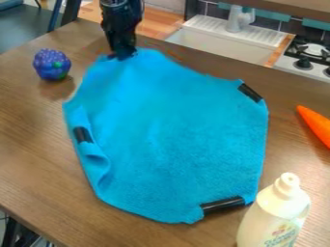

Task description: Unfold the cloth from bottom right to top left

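Note:
The blue cloth (171, 125) lies spread over most of the brown table, its outline uneven. Black clips or bands sit at its upper right, lower right and left edges. Along the left side the cloth is curled and folded inward, with a raised ripple below the left black piece. At the cloth's top left corner is the black gripper (122, 54), pointing down and touching or right over the fabric there.
A purple-blue berry-like toy (51, 64) sits left of the gripper. An orange carrot-shaped toy (316, 124) lies at the right edge, and a cream bottle (274, 214) stands at the lower right, close to the cloth. Behind the table are a white sink (216, 46) and a stove (309, 53).

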